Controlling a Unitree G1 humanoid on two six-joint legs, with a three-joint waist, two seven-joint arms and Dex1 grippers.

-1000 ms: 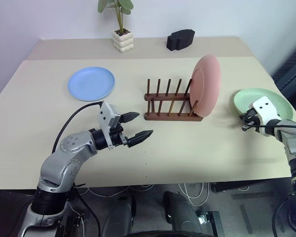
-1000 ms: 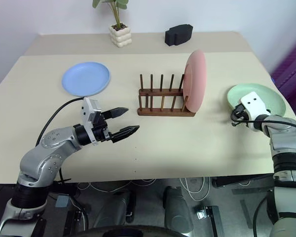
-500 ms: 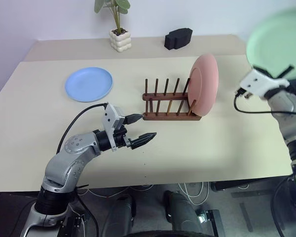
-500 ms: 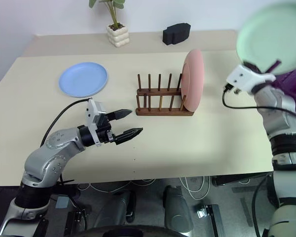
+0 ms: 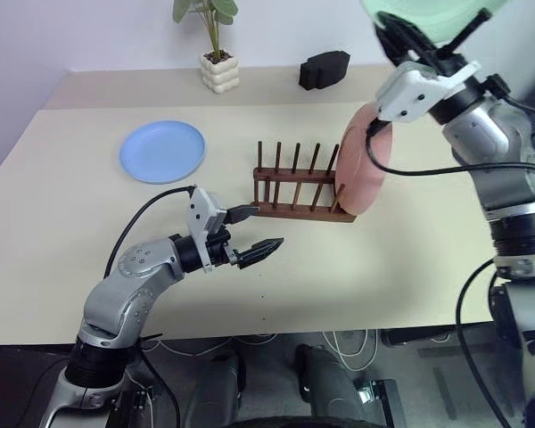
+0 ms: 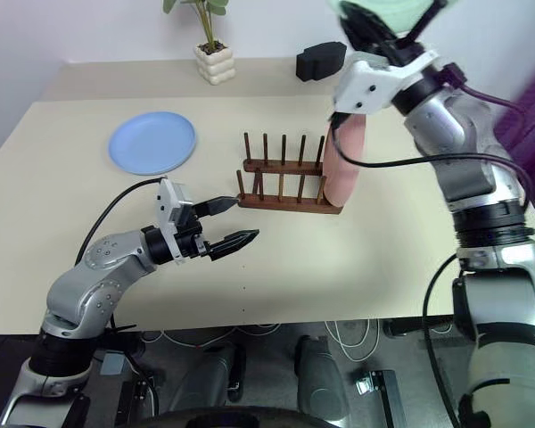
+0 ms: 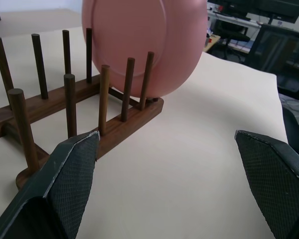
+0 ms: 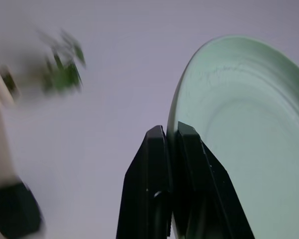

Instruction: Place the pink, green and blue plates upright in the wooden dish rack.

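Green plate (image 8: 249,144) held aloft above the far right part of the table (image 5: 410,259), its rim pinched between the black fingers of the right gripper (image 8: 172,137), jaws clamped on it; plate runs out past the top edge of the head views. Pink plate (image 5: 364,160) stands upright in the right end slot of the wooden dish rack (image 5: 290,183), the other slots bare. Blue plate (image 5: 162,151) lies flat on the table, well left of the rack. Left gripper (image 5: 257,230) hovers low over the table near the rack's left end, fingers wide apart, holding nothing. Potted plant (image 5: 218,53) and black object (image 5: 325,69) at the far edge.
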